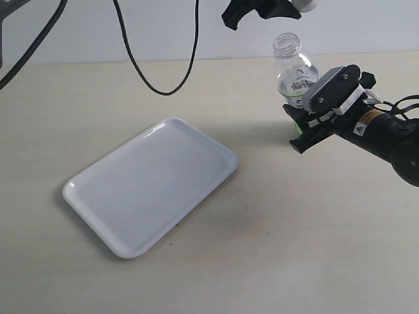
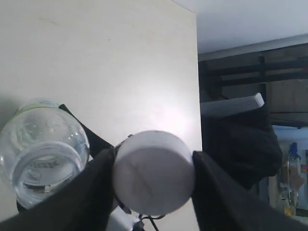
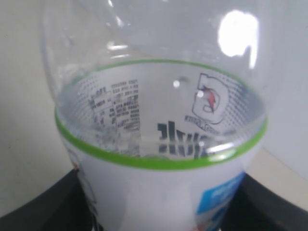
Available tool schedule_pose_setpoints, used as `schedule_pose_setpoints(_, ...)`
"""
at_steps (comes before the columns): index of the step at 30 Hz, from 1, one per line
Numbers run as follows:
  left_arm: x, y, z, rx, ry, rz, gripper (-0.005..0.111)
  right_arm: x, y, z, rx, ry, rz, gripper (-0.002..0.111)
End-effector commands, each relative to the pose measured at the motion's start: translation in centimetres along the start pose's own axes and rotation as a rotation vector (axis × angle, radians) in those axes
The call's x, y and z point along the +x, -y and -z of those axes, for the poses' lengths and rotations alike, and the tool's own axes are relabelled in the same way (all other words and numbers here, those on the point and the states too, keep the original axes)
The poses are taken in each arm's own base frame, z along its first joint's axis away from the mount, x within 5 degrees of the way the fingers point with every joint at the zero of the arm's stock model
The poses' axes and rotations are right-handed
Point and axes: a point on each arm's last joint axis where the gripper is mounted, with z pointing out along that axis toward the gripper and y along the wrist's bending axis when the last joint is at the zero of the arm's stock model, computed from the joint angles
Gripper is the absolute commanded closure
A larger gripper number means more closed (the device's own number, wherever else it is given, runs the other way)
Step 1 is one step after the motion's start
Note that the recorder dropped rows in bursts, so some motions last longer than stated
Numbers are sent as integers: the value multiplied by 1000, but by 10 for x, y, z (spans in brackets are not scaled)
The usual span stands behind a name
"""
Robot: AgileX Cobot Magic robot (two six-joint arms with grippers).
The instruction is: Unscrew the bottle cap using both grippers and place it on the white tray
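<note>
The clear bottle (image 1: 294,70) is held tilted at the right of the table with its neck open; my right gripper (image 1: 302,124) is shut on its labelled lower body (image 3: 159,192). Above it, at the top edge of the exterior view, my left gripper (image 1: 262,12) holds the white bottle cap (image 1: 306,5), which is only partly in view there. In the left wrist view the cap (image 2: 154,172) sits clamped between the two black fingers (image 2: 94,192), with the open bottle mouth (image 2: 43,149) below and beside it. The white tray (image 1: 152,184) lies left of centre, with nothing on it.
Black cables (image 1: 157,59) hang down over the back of the beige table (image 1: 294,235). A pale wall stands behind the table. The left wrist view shows the table's edge and dark furniture (image 2: 240,139) beyond it.
</note>
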Motion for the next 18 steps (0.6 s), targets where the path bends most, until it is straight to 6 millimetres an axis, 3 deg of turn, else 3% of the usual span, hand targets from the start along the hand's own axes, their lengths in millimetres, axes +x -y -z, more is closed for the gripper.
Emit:
schedule_pose_setpoints(1,-11,-2,10,14,18,-115,107,3,0,1,-8,-30,-48,108)
schedule_pose_setpoints(4,-17,-6,17,4,2,-236,107,3,0,1,-5,-29,-63,108)
schedule_pose_setpoints(9,-18,-6,34,-16,-53,-447,107,4,8,1,78,-35,-257,108)
schedule_pose_setpoints(15,-14,11,61,2,-49,-639,107,-1,11,2,98,4,-466,108)
schedule_pose_setpoints(18,-9,24,85,10,-52,-752,107,0,18,3,170,12,-510,108)
